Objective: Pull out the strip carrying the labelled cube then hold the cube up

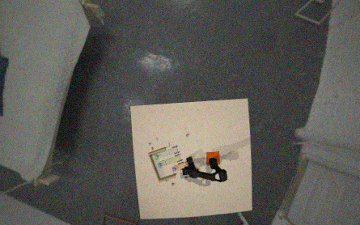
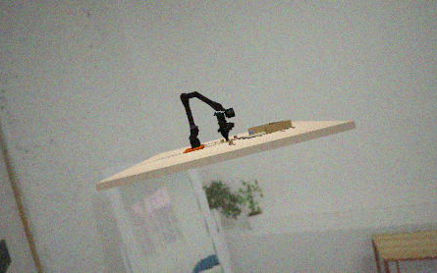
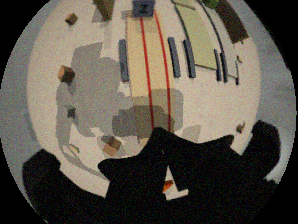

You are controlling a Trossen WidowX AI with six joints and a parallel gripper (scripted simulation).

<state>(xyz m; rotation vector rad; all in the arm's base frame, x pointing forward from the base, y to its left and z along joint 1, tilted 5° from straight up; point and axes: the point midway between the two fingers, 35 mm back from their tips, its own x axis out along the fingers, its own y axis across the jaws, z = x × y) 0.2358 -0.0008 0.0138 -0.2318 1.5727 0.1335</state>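
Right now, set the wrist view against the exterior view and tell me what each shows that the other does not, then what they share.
Only the wrist view shows the strips laid out: a tan strip edged with red lines runs up to a blue cube with a dark mark, with a greenish strip beside it and small blocks scattered about.

Only the exterior view shows the whole bent arm, its orange base, and the room below with a plant.

Both show the shut gripper low over the pale table.

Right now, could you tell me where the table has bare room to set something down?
The table is bare along its far and right edges, beyond the orange base. It is crowded around the tray of strips, by the shut gripper.
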